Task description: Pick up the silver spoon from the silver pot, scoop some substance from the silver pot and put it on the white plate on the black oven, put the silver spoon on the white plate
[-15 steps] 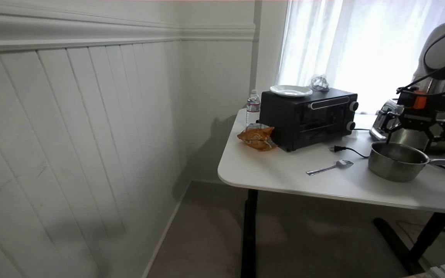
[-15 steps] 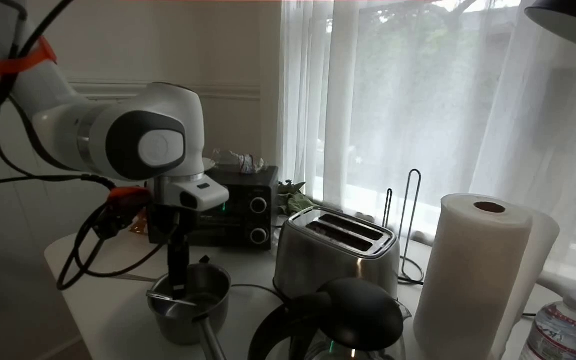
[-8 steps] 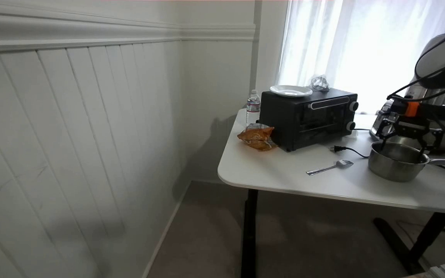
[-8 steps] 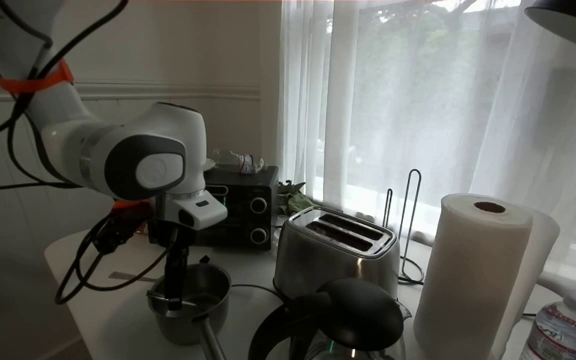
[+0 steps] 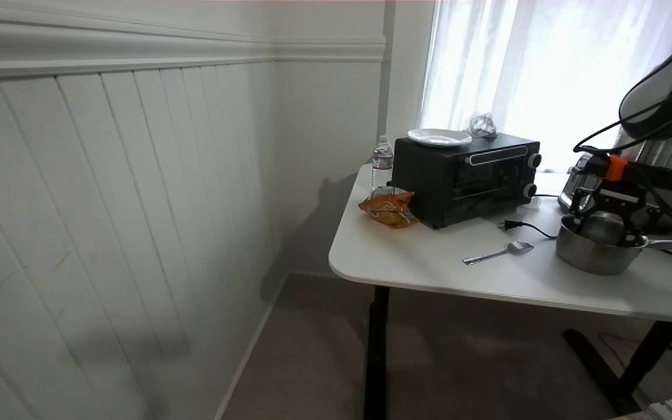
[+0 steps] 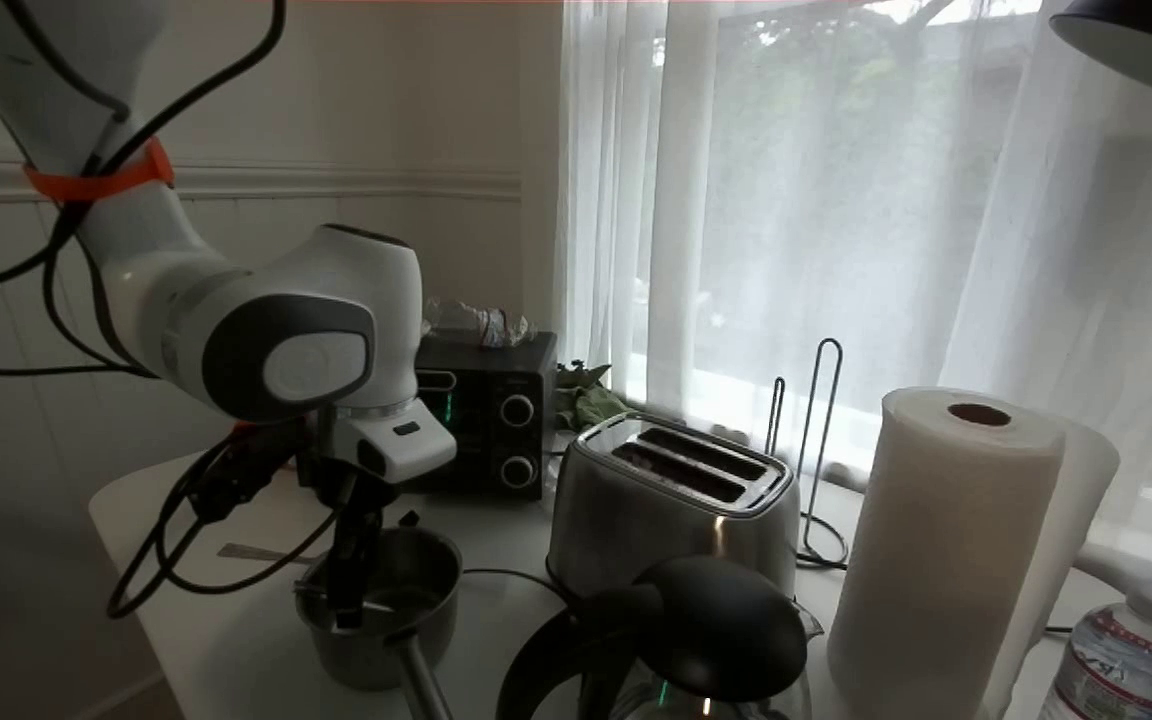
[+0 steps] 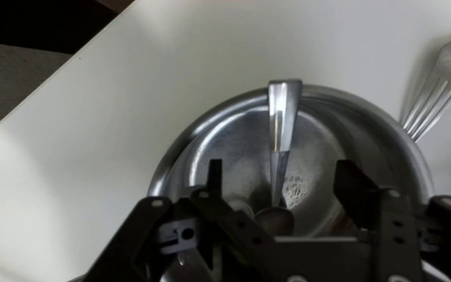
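Observation:
The silver pot (image 5: pixel 590 259) stands on the white table, its handle pointing right in an exterior view; it also shows in an exterior view (image 6: pixel 376 655) and the wrist view (image 7: pixel 407 143). The silver spoon (image 7: pixel 284 117) leans in it, handle end over the rim, bowl low inside. A pale speckled patch (image 7: pixel 296 191) shows on the pot's bottom; I cannot tell what it is. My gripper (image 7: pixel 278 172) is open, one finger on each side of the spoon's handle, with gaps on both sides. The white plate (image 5: pixel 438 137) lies on top of the black oven (image 5: pixel 470 181).
A fork (image 5: pixel 499 254) lies beside the pot. An orange bag (image 5: pixel 388 209) and a water bottle (image 5: pixel 382 166) are left of the oven. Crumpled plastic (image 5: pixel 482 125) lies on the oven. A silver toaster (image 6: pixel 671 520), a black-lidded jug (image 6: pixel 721 625) and a paper towel roll (image 6: pixel 956 560) stand near the pot.
My gripper has come down to the pot and tilted a little, and its fingers now reach inside the rim. The pot, spoon, fork and plate have not visibly moved.

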